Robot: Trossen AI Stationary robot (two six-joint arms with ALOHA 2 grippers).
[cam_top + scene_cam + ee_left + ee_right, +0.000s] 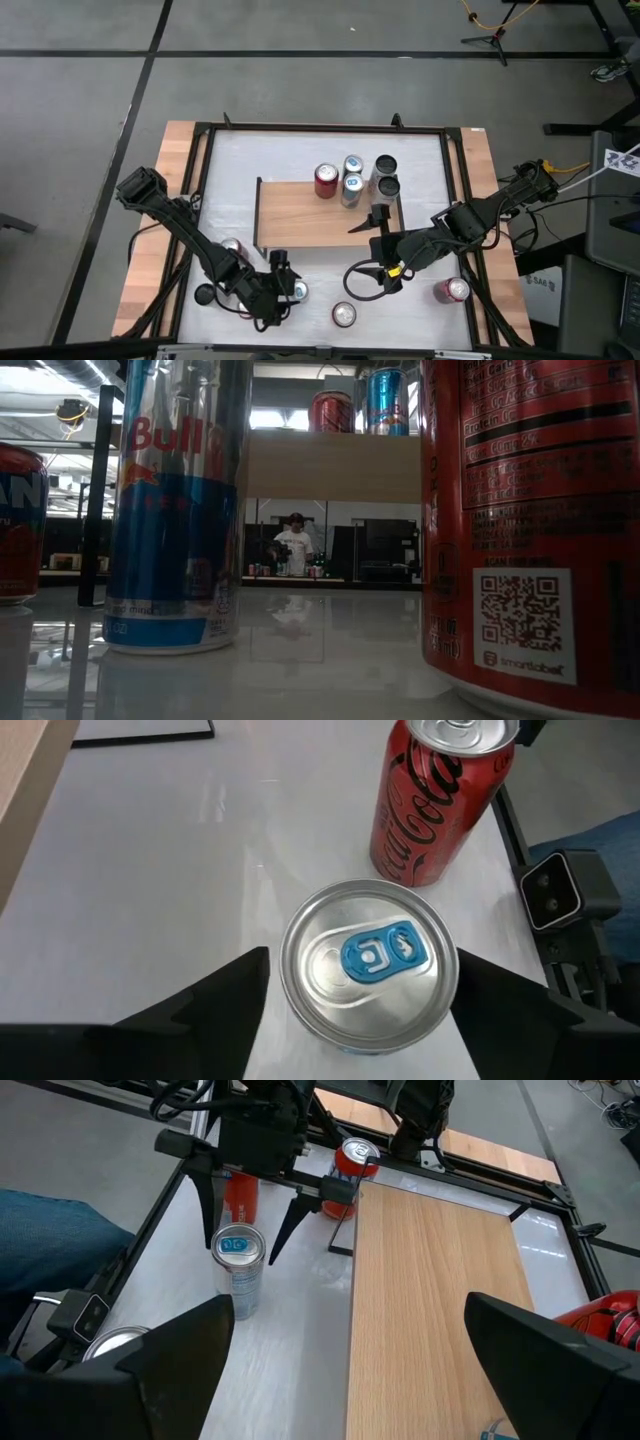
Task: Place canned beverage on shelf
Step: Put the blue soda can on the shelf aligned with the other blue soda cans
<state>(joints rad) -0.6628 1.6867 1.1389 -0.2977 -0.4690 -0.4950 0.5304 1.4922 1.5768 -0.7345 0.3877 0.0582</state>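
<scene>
A slim silver-and-blue can (370,965) stands upright on the white tabletop near the front edge; it also shows in the high view (298,291) and the low view (180,510). My left gripper (363,955) is open, one finger on either side of the can's top. From the right wrist view, my left gripper (238,1252) is right at the can. The shelf (320,215) has a wooden top and carries several cans (352,178) along its far edge. My right gripper (367,222) hangs open and empty over the shelf's near right part (440,1280).
A red cola can (435,805) stands close beside the slim can toward the front edge (343,314). Another red can (232,248) stands beside my left arm, and one (453,290) at the front right. A person (295,545) stands far off in the room.
</scene>
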